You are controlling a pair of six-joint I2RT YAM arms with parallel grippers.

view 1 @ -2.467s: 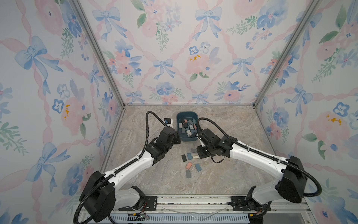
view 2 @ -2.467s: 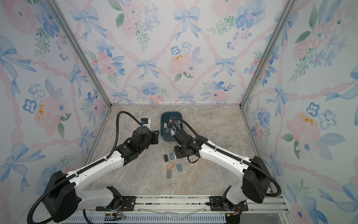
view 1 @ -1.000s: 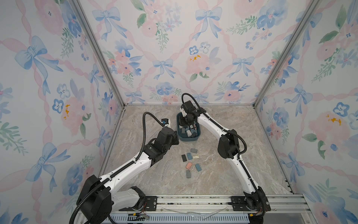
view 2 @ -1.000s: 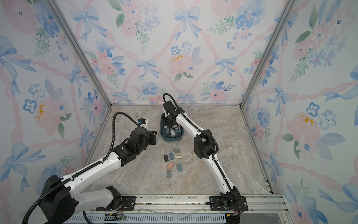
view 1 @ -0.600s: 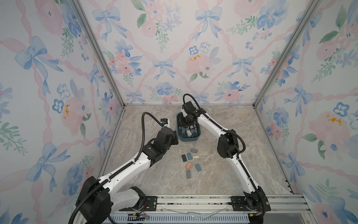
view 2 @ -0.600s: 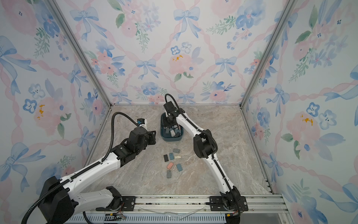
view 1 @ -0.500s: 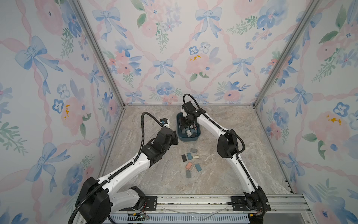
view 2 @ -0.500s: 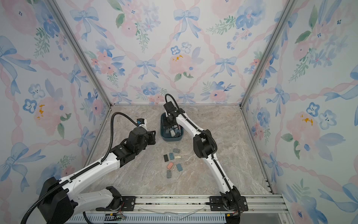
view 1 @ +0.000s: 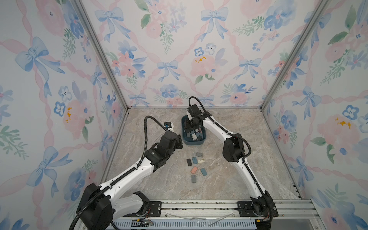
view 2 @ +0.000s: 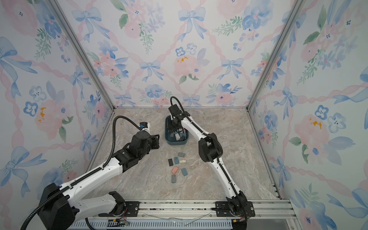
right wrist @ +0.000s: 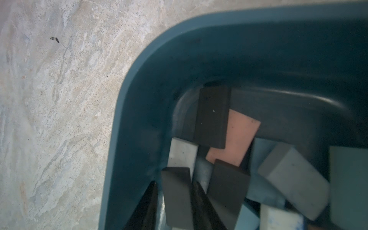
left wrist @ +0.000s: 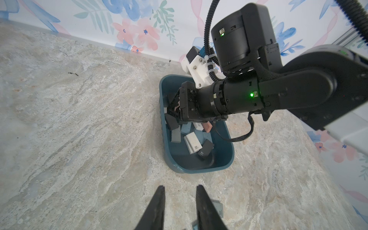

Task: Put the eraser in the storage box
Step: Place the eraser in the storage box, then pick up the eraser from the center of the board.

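The storage box (view 1: 194, 143) (view 2: 176, 143) is a dark teal tub near the back wall, and several erasers lie in it. My right gripper (view 1: 187, 127) (view 2: 171, 127) (left wrist: 169, 113) reaches down into its far end. In the right wrist view a dark grey eraser (right wrist: 177, 197) stands between the fingers of the right gripper (right wrist: 174, 182). A thin gap shows on one side, so the jaws are slightly open. My left gripper (left wrist: 180, 187) (view 1: 179, 143) hovers over bare table just in front of the box (left wrist: 199, 171), narrowly open and empty.
Several loose erasers lie on the marble table in front of the box: grey (view 1: 199, 154), dark (view 1: 189, 161), blue (view 1: 194, 160), white (view 1: 201, 161), pink (view 1: 194, 169), teal (view 1: 203, 171) and grey (view 1: 194, 178). Flowered walls close in three sides.
The right arm has swung from the loose erasers into the box. In the last second its jaws have eased slightly apart. The left arm has hardly moved.
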